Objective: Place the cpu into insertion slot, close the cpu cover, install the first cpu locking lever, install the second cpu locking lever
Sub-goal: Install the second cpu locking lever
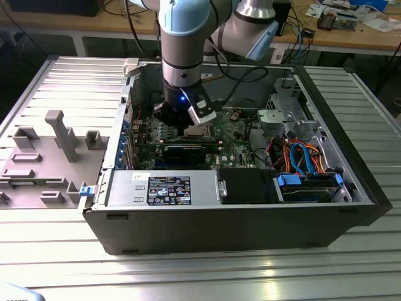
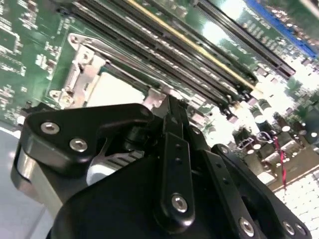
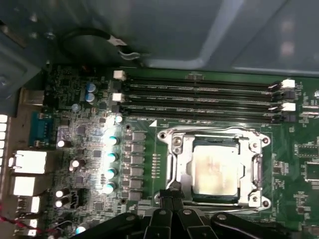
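- Ribbed metal table (image 1: 56,257) carries an open computer case (image 1: 250,226) lying on its side, with a cluttered workbench (image 1: 351,37) behind it.
- Inside the case sits a green circuit board (image 1: 241,147), a power supply (image 1: 163,188) along the near wall, and a drive bay with blue and orange cables (image 1: 307,160) toward the exterior view's right.
- On the table at the exterior view's left stands a grey fixture (image 1: 44,157) with upright blocks.
- Down into the case reaches the robot arm (image 1: 182,50), its gripper (image 1: 188,122) low over the board.
- In the first wrist view the insertion slot (image 3: 172,167) holds the cpu (image 3: 215,170), its silvery top face lying flat inside the recess.
- Over it the cpu cover (image 3: 249,172) lies down, its window framing the chip.
- Four long memory slots (image 3: 199,99) run beside the socket.
- Just at the socket's edge are the gripper's black fingers (image 3: 172,211), drawn close together, nothing visibly between them.
- From the second wrist view, the fingers (image 2: 174,149) stand beside the cpu (image 2: 112,92).
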Tool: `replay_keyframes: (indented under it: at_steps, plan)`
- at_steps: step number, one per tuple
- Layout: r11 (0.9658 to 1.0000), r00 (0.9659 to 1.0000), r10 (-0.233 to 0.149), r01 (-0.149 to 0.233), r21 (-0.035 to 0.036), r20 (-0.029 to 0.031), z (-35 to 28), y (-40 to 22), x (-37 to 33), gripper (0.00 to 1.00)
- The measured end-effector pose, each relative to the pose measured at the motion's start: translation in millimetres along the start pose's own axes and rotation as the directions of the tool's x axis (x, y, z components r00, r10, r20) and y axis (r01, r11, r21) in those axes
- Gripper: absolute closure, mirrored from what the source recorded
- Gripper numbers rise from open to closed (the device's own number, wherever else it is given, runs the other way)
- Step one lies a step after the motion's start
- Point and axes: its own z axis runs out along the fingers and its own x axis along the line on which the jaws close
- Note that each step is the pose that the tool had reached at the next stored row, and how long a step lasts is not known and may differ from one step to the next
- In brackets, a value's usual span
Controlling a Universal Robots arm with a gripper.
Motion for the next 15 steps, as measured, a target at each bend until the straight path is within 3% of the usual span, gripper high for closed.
replay_keyframes:
  at_steps: [5, 11, 15]
  plan:
    - [1.0000, 0.9997, 0.003, -0.003, 0.0028, -0.0251, 0.4, 4.4, -17.0, 0.89]
    - [1.0000, 0.9992, 0.005, -0.004, 0.0060, -0.0408, 0.6, 4.8, -24.8, 0.89]
    - [1.0000, 0.9989, 0.005, -0.005, 0.0073, -0.0468, 0.6, 4.4, -31.6, 0.89]
